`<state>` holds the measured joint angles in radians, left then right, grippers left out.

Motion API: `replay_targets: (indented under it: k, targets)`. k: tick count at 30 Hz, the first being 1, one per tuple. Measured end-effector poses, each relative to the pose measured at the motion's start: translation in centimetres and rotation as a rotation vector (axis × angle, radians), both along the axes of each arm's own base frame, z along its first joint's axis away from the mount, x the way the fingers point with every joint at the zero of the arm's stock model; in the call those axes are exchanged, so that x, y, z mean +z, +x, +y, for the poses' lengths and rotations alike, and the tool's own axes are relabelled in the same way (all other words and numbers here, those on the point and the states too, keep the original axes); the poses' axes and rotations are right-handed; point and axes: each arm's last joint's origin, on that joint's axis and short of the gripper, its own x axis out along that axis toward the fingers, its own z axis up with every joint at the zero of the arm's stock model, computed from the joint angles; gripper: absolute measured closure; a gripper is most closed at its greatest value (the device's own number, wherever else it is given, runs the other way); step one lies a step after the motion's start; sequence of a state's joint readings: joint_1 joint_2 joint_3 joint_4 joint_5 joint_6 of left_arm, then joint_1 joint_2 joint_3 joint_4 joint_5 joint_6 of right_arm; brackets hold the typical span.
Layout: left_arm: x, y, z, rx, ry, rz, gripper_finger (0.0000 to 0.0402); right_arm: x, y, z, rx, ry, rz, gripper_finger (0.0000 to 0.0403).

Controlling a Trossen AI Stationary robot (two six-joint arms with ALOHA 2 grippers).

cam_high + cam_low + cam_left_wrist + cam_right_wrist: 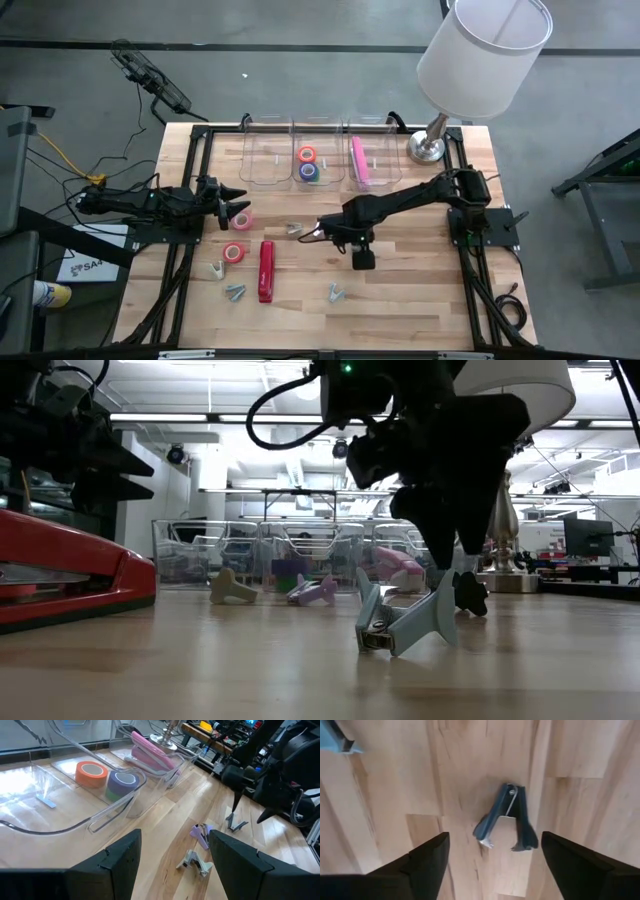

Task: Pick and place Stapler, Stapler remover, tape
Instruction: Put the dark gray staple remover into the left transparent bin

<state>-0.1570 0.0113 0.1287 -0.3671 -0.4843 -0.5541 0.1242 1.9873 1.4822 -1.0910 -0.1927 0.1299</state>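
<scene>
The right pincer (318, 233) hangs over the middle of the desk (420, 290), fingers spread wide and holding nothing. Straight below it, in the right wrist view, a dark remover (506, 820) lies on the wood between the two fingers, touching neither.

The left pincer (238, 207) sits at the left side of the desk, about half open with nothing in it, just beside a pink tape roll (243, 219). Another pink-red roll (234, 252) lies near the red stapler (266, 270), which lies lengthwise near the front edge.

Three clear bins (268, 160) line the far edge. The middle one holds an orange roll (92, 773) and a blue-purple roll (123, 782) on top of a green one; the right bin holds a pink stapler (359, 160).

More removers (235, 291) are scattered near the front, and a lamp (470, 60) stands at the far right corner.
</scene>
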Motion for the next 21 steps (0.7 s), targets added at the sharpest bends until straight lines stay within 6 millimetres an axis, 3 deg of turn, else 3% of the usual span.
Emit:
replay_targets:
  k: [7,21]
  targets:
    - [0.0,0.0,0.0,0.000,0.000,0.002,0.0172,-0.1,0.3,0.0,-0.022,-0.020,-0.023,0.0049]
    - [-0.1,0.0,0.0,-0.001,0.001,0.004,0.0172,-1.2,0.7,-0.2,-0.080,-0.032,-0.007,0.0050]
